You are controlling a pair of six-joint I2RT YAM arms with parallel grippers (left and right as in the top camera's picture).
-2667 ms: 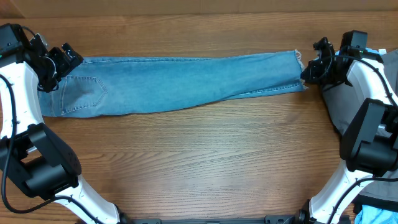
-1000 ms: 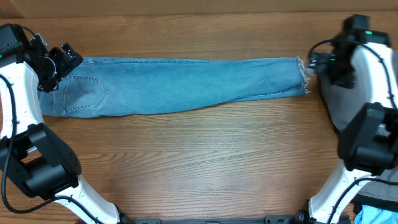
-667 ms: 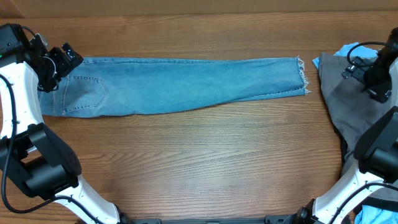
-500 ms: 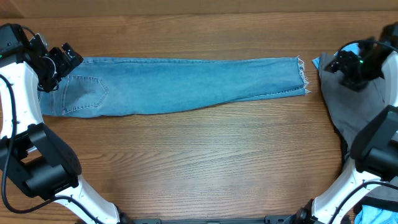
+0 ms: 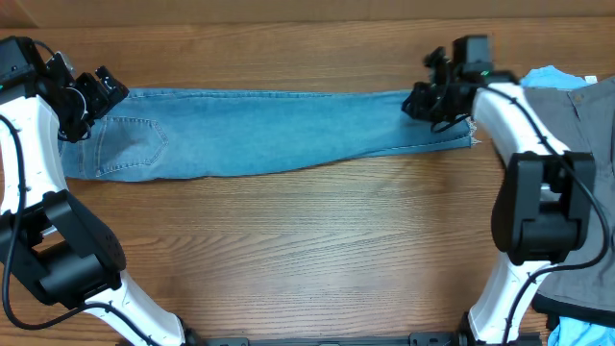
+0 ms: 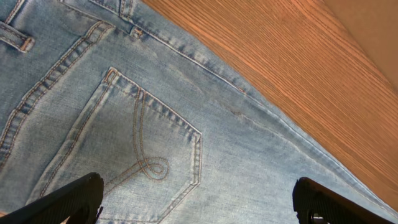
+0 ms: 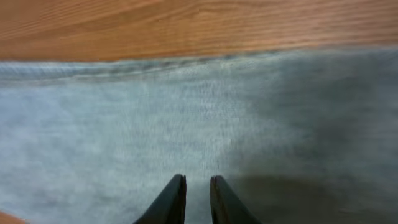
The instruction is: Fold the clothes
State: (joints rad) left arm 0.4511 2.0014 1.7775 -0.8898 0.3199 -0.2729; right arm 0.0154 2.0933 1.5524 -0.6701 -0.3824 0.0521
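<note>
The light-blue jeans lie flat and stretched out across the far part of the table, waist at the left and frayed ankle hem at the right. My left gripper hovers over the waist end. In the left wrist view it is wide open above a back pocket. My right gripper is over the ankle end. In the blurred right wrist view its fingers are nearly together above the denim, holding nothing. Grey trousers and a bright-blue garment lie at the right.
The wooden table extends in front of the jeans. The grey trousers run down the right edge behind my right arm. Another bit of bright-blue cloth shows at the bottom right corner.
My right gripper let go of the ankle hem, swung right over the grey trousers, then came back left over the jeans' ankle end. The left arm has not moved.
</note>
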